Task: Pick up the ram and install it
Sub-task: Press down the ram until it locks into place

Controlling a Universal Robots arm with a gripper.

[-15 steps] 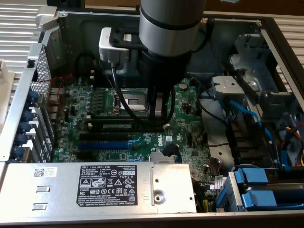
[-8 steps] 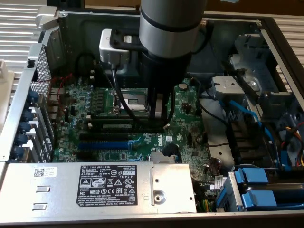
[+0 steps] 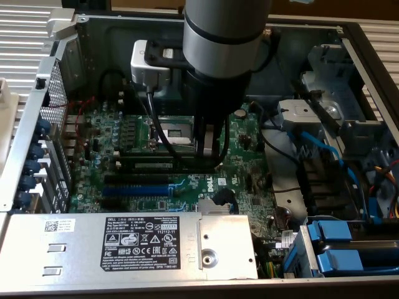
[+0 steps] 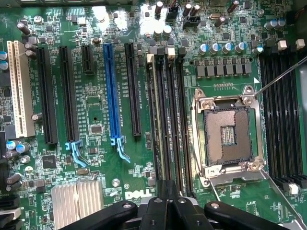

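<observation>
The ram (image 4: 159,120) is a thin green stick standing on edge in the outermost of the black memory slots (image 4: 175,120), on the side toward the blue expansion slot (image 4: 112,91). My gripper (image 4: 165,189) is shut, its black fingers (image 4: 158,201) pressed together right over the near end of the stick. I cannot tell whether they touch it. In the exterior view the gripper (image 3: 207,146) hangs straight down over the motherboard (image 3: 249,180), at the end of the memory slots (image 3: 146,159) on the exterior view's right.
An open CPU socket (image 4: 230,134) with its metal frame lies beside the slots, with more black slots (image 4: 283,120) past it. The power supply box (image 3: 131,246), blue drive caddies (image 3: 340,249) and bundled cables (image 3: 312,149) crowd the case around the board.
</observation>
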